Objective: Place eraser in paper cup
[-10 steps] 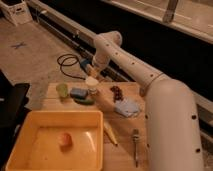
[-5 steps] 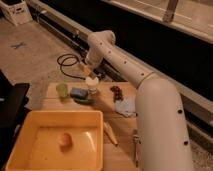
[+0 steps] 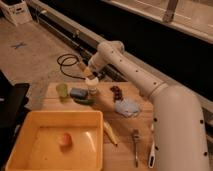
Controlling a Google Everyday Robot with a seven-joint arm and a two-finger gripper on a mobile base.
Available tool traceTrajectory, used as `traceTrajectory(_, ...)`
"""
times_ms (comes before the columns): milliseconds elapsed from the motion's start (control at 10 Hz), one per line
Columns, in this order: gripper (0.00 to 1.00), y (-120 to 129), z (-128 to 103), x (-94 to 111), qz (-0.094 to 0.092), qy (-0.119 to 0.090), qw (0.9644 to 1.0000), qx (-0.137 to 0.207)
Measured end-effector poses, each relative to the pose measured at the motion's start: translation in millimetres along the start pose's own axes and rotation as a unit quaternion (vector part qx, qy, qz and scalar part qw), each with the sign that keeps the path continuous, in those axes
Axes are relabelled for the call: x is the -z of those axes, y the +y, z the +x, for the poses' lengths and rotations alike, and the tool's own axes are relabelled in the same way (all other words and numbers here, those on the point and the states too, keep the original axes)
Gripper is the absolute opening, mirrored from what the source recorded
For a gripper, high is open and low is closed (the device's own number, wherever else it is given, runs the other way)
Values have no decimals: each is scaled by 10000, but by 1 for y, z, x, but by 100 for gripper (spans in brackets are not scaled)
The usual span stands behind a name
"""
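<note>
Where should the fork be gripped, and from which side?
Probably at mid-handle, from straight above: the fork lies flat, its length running toward the camera, so the jaws would close across its narrow width. The claw is shut, over the paper cup at the far side.

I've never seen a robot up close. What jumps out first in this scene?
First comes the big white arm reaching in from the right over the wooden table. Its gripper is shut on what looks like a small tan eraser, just above the paper cup near the table's far edge. Next is the large yellow bin at front left, with one small orange thing inside.
</note>
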Motion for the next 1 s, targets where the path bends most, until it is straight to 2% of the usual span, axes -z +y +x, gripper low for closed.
traceTrajectory(200,0,-3,-4,-3,-12,-158,9999,-13)
traceTrajectory(1000,0,-9,-12,-22,-220,-529,9984,0)
